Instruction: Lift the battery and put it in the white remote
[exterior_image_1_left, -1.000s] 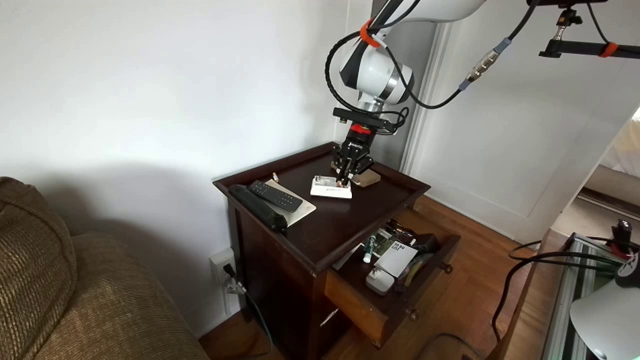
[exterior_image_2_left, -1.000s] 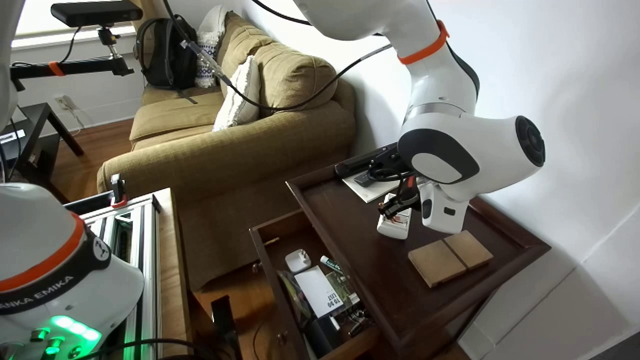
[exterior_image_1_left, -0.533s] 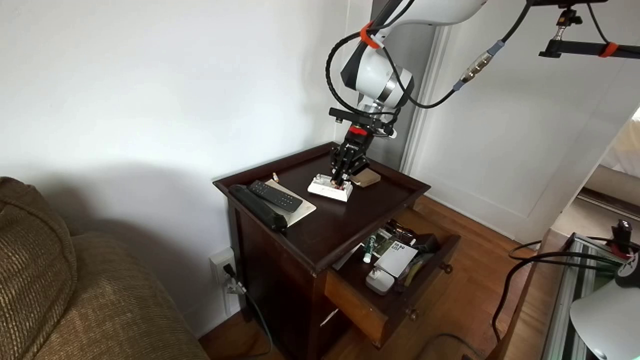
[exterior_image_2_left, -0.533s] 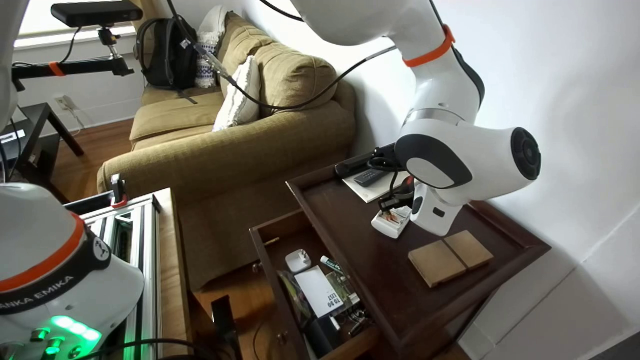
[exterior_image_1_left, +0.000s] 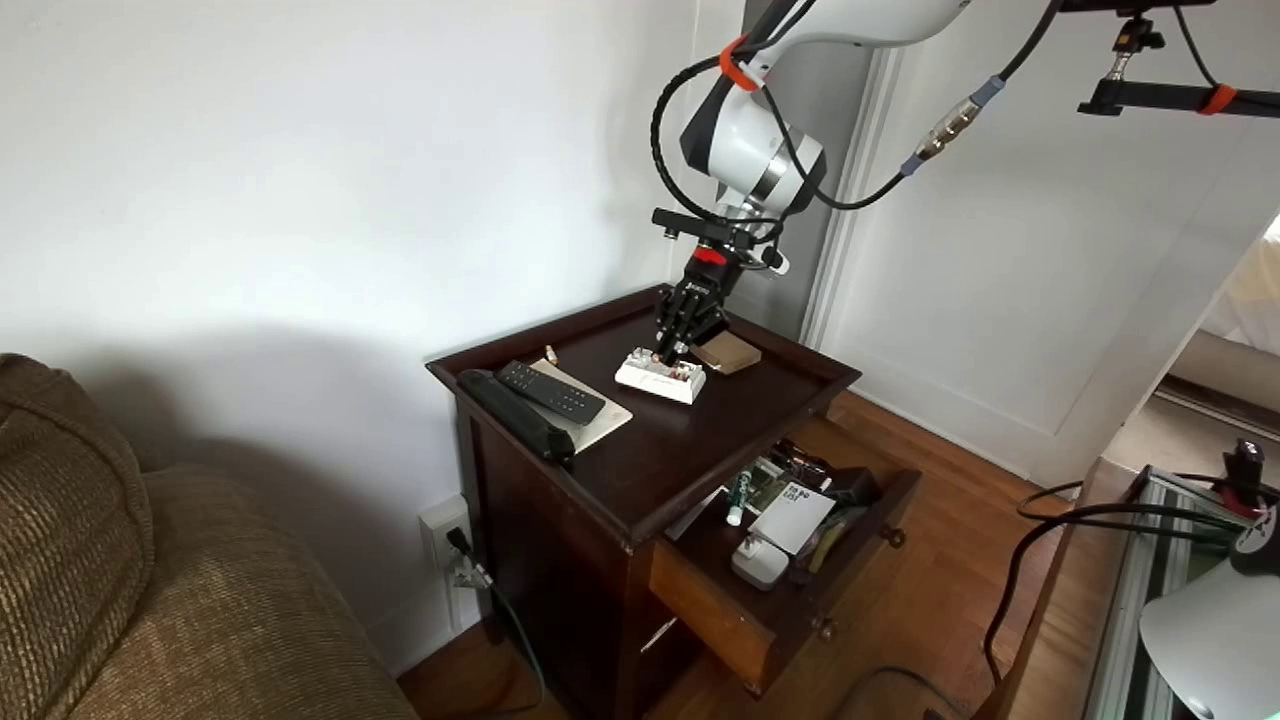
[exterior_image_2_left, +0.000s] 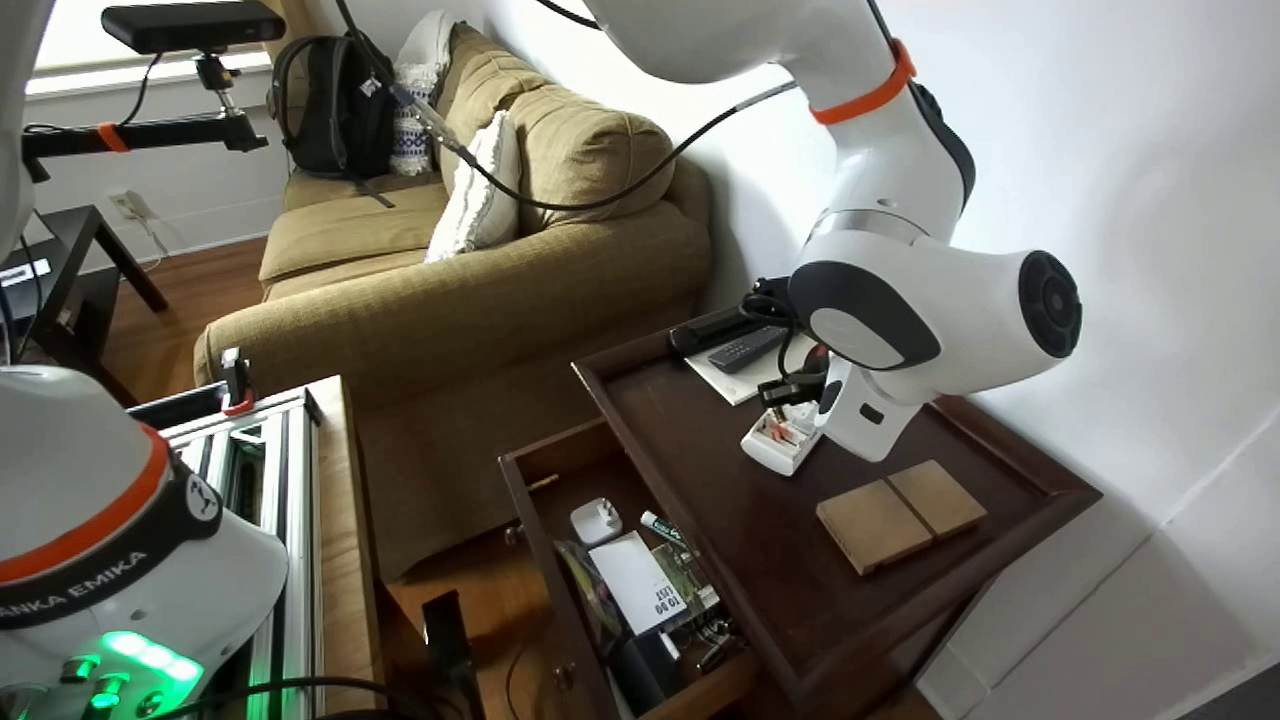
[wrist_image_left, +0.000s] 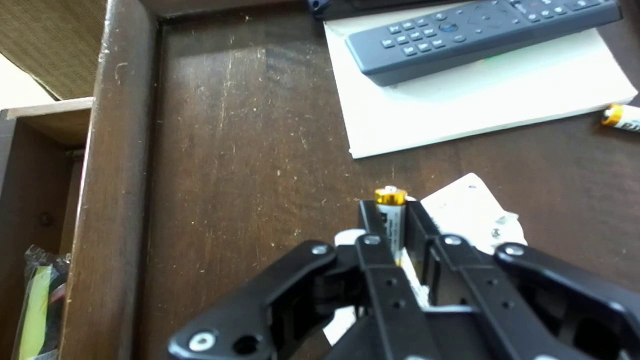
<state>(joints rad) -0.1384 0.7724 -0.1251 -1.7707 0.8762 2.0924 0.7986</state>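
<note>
One gold-tipped battery (wrist_image_left: 390, 216) is pinched between the fingers of your tool (wrist_image_left: 393, 223), its nub end poking just past them in the wrist view. The white remote (exterior_image_1_left: 658, 379) rests on the table (exterior_image_1_left: 655, 455) directly below, its bay (exterior_image_2_left: 783, 435) facing up. In both exterior views your fingertips are a little above the remote, with the battery held clear of it.

The lift looks done, so seating is your likely step now. Line the battery up with its slot before you press; in the wrist view the remote seems to run at a slant to your fingers, so a small wrist turn may help. Check polarity first: the reddish bits in the bay are too small to read. Try the flat end against its spring, then lower the nub end. Push down more than sideways, since nothing visible braces the remote and it could skid. Part your fingers only once the battery is bedded, or it may roll or spring out. Leave the second battery (wrist_image_left: 623, 118), well apart beside the pale pad (wrist_image_left: 480, 107), for later.
</note>
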